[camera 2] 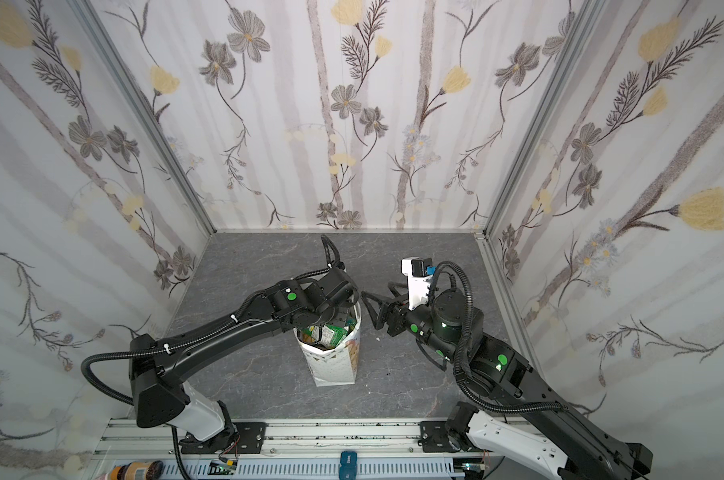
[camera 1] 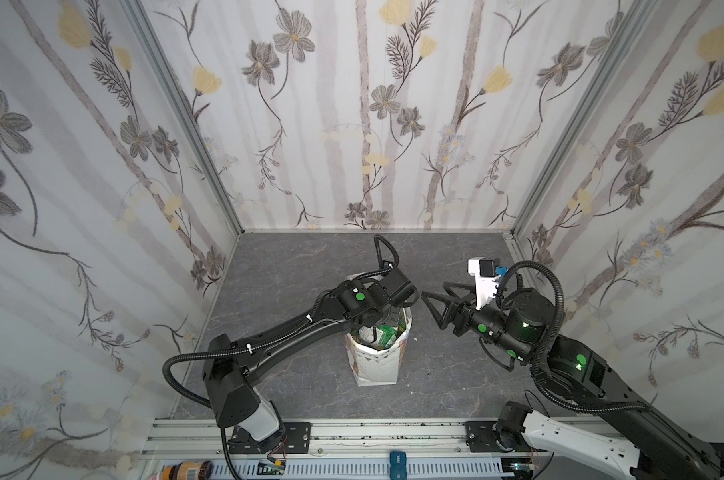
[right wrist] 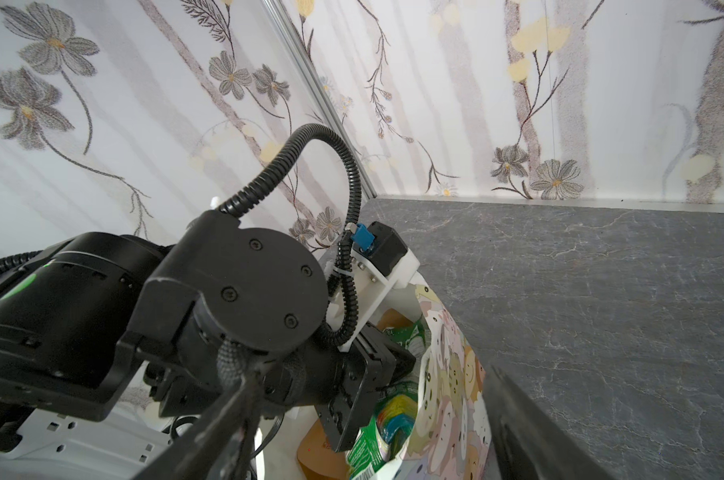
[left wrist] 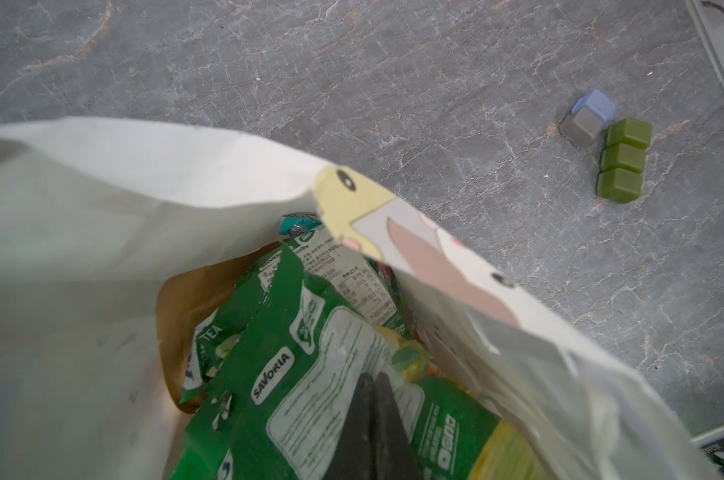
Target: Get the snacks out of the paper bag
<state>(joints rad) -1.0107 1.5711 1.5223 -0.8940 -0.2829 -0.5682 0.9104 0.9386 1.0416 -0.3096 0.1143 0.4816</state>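
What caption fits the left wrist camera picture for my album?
Shut left gripper, tips on a green packet inside the paper bag; little cubes sit outside on the table.

Paper bag: tall, white, upright mid-tabletop, mouth open, rim creased. Inside plain white; one outer wall covered in pastel cartoon faces.

Snacks: all in bag, crammed up near mouth.
- green packet: topmost, crinkled, marked "SAVORIA", back label up.
- second green packet: behind first, fine-print panel showing.
- teal packet: only tip visible, at bag corner.
- tan-orange pouch: flat against inner wall, mostly under green ones.
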